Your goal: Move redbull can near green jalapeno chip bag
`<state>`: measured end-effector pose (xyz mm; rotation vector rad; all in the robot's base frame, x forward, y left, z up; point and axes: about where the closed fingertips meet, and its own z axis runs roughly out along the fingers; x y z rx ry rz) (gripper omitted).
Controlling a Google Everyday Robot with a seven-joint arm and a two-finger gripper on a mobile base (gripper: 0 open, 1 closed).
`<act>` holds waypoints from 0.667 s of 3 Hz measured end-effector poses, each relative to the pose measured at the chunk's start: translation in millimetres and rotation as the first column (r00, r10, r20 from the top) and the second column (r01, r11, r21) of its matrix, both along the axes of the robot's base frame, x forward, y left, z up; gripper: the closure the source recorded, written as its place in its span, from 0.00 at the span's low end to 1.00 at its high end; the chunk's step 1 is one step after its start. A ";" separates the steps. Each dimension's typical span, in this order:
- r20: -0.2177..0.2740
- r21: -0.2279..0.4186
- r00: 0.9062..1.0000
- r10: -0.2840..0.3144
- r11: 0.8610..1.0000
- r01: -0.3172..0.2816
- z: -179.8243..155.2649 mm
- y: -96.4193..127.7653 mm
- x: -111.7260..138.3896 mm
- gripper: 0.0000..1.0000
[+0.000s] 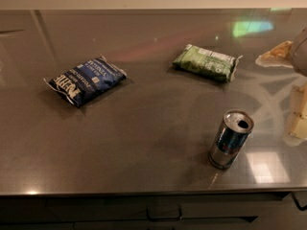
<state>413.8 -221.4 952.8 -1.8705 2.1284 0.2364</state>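
From my station I see a dark blue bag (86, 79) lying toward the left edge of the desk (144, 147), well apart from the rest. Only bare surface separates the can (230, 139) from the green bag (205, 62). The gripper (300, 99) enters at the right edge, partly out of view, and I cannot tell whether it is open or closed. The can stands upright near the front edge, right of centre. It sits to the left of the gripper, not touching it, and the green bag lies farther back.

blue-and-silver redbull can (230, 140), green jalapeno chip bag (205, 62) (white panel), dark blue bag (86, 79), cream gripper (299, 114) at right edge.
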 end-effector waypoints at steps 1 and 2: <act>-0.031 0.080 0.998 0.061 0.995 -0.058 -15.8 9.2 -15.2 0.00; -0.058 0.144 0.991 0.123 0.983 -0.113 -32.4 24.4 -31.5 0.00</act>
